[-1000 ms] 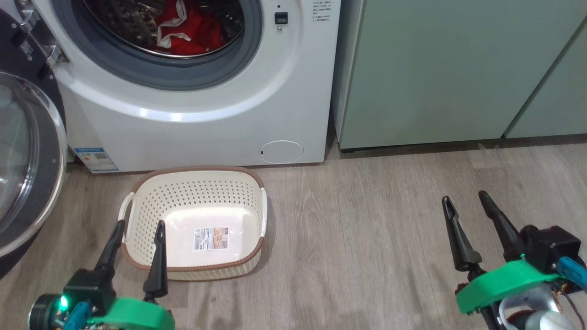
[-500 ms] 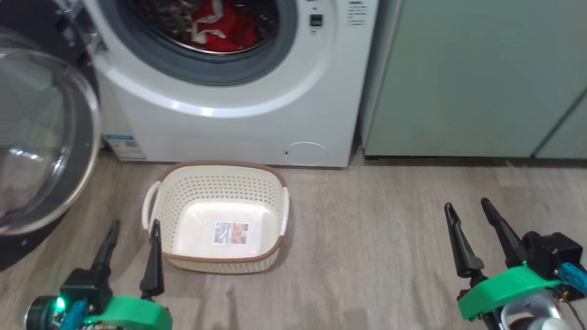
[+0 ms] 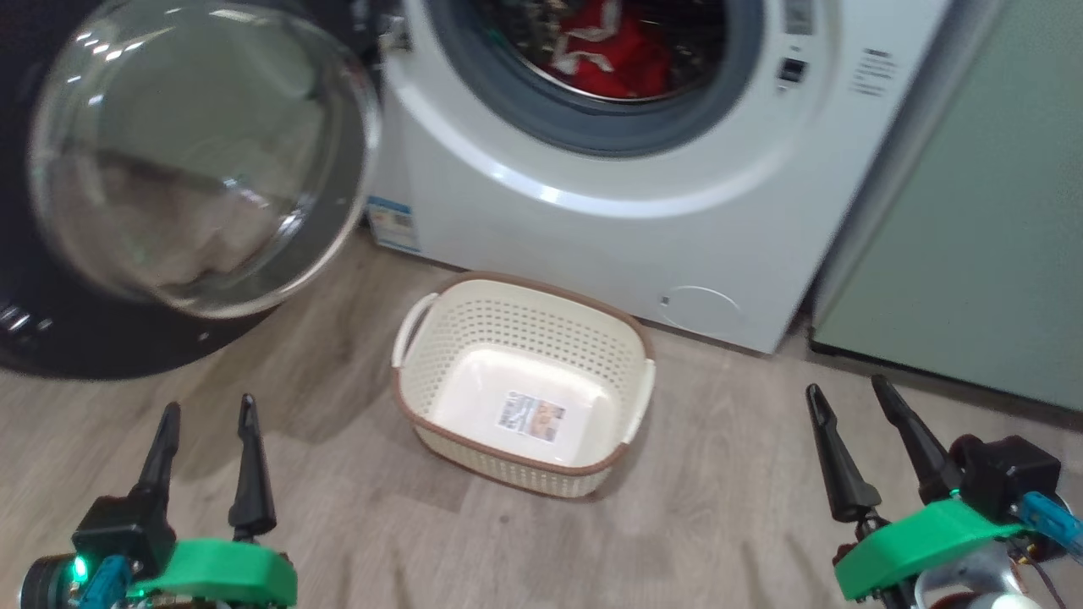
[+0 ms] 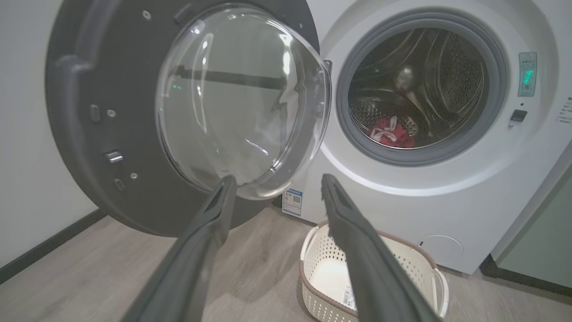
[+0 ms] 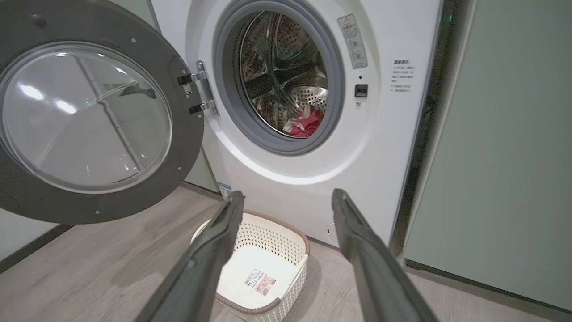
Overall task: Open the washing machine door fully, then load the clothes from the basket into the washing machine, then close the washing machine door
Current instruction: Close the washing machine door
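Red clothes lie in the washing machine (the washing machine door stands swung wide); the basket sits on the floor just before it. Both the left pincer and right pincer hang released.

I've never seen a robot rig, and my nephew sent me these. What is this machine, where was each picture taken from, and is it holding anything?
It is a wheeled robot with two arms, each ending in a gripper of two long dark fingers. One picture comes from a camera on its head, looking down: the left gripper shows lower left, the right gripper lower right. The other two come from cameras on the wrists, looking along each arm's own fingers. Both grippers are open and hold nothing. On the floor stands an empty cream basket. Behind it is a white washing machine, its round door swung open, red clothes in the drum. A pale green cabinet stands beside it.
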Controlling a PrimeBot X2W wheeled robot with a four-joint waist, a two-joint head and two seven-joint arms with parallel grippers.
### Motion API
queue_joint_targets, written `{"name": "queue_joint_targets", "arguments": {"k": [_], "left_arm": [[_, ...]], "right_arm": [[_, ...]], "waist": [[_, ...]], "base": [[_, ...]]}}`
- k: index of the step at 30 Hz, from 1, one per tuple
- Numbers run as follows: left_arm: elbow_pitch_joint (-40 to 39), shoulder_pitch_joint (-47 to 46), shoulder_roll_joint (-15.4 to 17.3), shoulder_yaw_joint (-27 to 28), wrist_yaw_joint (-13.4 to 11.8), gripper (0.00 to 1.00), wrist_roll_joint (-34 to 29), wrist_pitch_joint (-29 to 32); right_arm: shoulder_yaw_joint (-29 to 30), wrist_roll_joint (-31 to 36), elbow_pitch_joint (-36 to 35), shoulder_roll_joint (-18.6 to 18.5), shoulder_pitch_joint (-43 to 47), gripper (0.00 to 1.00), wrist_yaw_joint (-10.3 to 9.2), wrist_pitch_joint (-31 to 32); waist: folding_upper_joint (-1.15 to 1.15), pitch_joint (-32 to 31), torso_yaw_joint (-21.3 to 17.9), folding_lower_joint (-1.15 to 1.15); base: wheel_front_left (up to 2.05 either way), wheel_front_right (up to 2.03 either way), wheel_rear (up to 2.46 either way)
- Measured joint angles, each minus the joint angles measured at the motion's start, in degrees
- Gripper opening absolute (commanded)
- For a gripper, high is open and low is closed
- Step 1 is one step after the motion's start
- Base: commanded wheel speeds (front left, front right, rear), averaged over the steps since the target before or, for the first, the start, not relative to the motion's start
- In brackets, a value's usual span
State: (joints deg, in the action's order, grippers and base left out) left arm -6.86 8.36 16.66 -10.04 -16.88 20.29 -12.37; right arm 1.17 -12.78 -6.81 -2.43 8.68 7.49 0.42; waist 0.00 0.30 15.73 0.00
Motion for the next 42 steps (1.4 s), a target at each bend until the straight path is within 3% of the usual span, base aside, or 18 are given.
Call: {"name": "queue_joint_targets", "arguments": {"k": [9, 24, 25, 26, 36, 42], "left_arm": [[0.1, 0.2, -0.3, 0.2, -0.5, 1.0, 0.4, -0.4], [0.3, 0.2, -0.2, 0.2, -1.0, 1.0, 0.6, -0.4], [0.4, 0.2, -0.2, 0.2, -1.0, 0.41, 0.6, -0.4], [0.4, 0.2, -0.2, 0.2, -1.0, 0.0, 0.6, -0.4], [-1.5, 0.1, -0.2, 1.2, -0.5, 0.0, 1.6, -1.0], [-9.0, -3.0, 0.6, 6.8, 1.5, 0.0, 5.0, -1.8]], "right_arm": [[-0.7, -0.4, 0.4, 0.0, 0.2, 1.0, 0.0, 0.0], [-1.2, -0.9, 0.8, 0.0, 0.2, 1.0, 0.0, 0.0], [-1.2, -0.9, 0.8, 0.0, 0.2, 1.0, 0.0, 0.0], [-1.2, -0.9, 0.8, 0.0, 0.2, 1.0, 0.0, 0.0], [-1.1, -0.9, 1.0, 0.0, 0.3, 1.0, 0.0, 0.0], [-0.8, -0.9, 0.8, 0.0, 0.4, 1.0, 0.0, 0.0]], "waist": [[0.0, -1.1, 6.9, 0.0], [0.0, -1.8, 7.5, 0.0], [0.0, -1.8, 7.5, 0.0], [0.0, -1.8, 7.5, 0.0], [0.0, -2.1, 8.1, 0.0], [0.0, -2.0, 8.8, 0.0]], "base": [[0.0, 0.0, 0.0], [0.0, 0.0, 0.0], [0.0, 0.0, 0.0], [0.0, 0.0, 0.0], [0.0, 0.0, 0.0], [0.0, 0.0, 0.0]]}}
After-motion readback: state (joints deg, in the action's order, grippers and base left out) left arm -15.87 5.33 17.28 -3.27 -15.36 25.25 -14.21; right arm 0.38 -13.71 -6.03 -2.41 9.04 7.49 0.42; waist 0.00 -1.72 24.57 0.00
